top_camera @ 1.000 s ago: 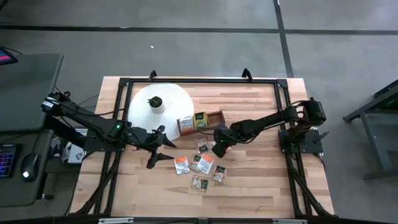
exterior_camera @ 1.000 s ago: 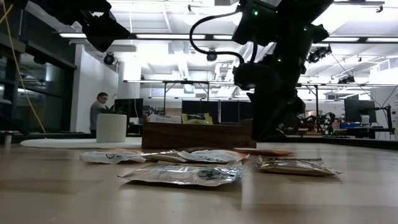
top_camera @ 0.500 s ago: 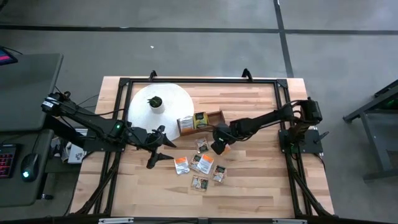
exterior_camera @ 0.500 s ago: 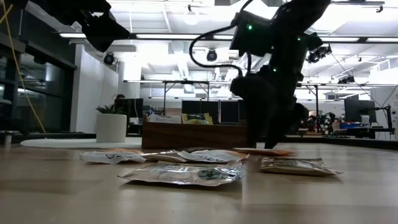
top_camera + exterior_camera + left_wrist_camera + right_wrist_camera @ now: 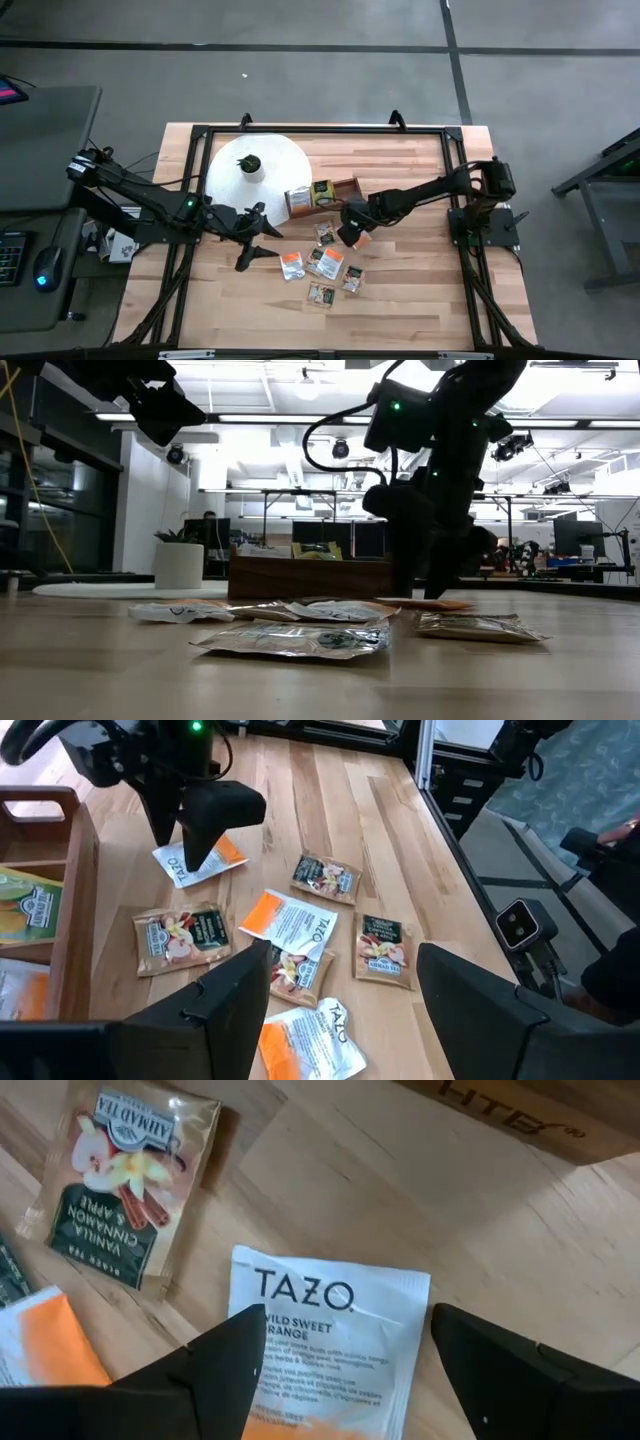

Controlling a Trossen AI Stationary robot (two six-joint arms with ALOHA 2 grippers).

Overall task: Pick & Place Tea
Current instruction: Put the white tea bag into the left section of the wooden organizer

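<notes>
Tabletop sachet (image 5: 325, 1335) beneath spread right tool (image 5: 345, 1355)

Grey concrete floor (image 5: 330, 70) surrounds the wooden surface (image 5: 420, 290). A dark desk (image 5: 40, 140) sits at left. Ceiling strip lights (image 5: 300, 418) glow above distant monitors (image 5: 330, 538).

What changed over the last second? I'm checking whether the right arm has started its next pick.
The right gripper shifted slightly toward the left arm and came down with open jaws over a white-and-orange sachet lying beside the box; nothing is gripped yet. The left gripper stayed open, hovering by the disc. The other sachets did not move.
</notes>
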